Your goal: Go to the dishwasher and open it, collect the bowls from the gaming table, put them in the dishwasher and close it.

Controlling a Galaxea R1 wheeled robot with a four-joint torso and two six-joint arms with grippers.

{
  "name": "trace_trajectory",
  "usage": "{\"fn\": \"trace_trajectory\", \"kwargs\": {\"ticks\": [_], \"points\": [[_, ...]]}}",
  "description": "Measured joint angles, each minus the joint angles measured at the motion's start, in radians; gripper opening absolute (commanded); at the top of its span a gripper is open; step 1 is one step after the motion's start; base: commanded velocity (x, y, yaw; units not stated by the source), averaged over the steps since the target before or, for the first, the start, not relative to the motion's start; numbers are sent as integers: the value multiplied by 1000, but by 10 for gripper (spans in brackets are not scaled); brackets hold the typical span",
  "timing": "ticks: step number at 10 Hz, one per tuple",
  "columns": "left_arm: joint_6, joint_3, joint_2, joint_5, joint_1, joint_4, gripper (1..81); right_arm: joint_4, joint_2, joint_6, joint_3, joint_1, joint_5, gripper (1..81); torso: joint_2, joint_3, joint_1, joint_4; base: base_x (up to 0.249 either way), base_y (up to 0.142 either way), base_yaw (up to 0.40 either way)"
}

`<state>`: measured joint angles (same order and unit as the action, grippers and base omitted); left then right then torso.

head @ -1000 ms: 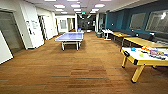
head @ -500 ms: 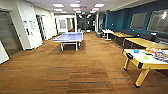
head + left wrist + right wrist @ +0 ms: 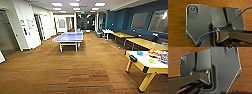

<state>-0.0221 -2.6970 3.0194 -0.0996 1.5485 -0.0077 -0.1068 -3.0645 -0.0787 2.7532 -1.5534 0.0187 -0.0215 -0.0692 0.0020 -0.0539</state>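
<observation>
At the head view's lower right, the yellow-legged, white-topped gaming table [image 3: 147, 65] is standing with one blue bowl [image 3: 139, 53] and one green bowl [image 3: 151, 60] resting on it; gripper states cannot be told.

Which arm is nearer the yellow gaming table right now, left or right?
Right, most likely. The gaming table stands ahead to the robot's right, so the right arm is on its side, the left arm farther across. Both wrists hang over wood floor.
</observation>
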Motion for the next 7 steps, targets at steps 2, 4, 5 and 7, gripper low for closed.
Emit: {"fn": "trace_trajectory", "kwargs": {"ticks": [2, 4, 5, 7], "points": [[0, 0, 1, 0, -1, 0, 811, 0, -1, 0, 1, 4, 0, 811, 0, 0, 0, 0, 200, 0, 0], [0, 0, 0, -2, -2, 0, 811, 0, -2, 0, 0, 6, 1, 811, 0, 0, 1, 0, 115, 0, 0], [0, 1, 0, -2, -4, 0, 811, 0, -2, 0, 0, 9, 0, 811, 1, 0, 1, 0, 0, 0, 0], [0, 1, 0, -2, -1, 0, 811, 0, -2, 0, 0, 10, 3, 811, 1, 0, 1, 0, 0, 0, 0]]}}
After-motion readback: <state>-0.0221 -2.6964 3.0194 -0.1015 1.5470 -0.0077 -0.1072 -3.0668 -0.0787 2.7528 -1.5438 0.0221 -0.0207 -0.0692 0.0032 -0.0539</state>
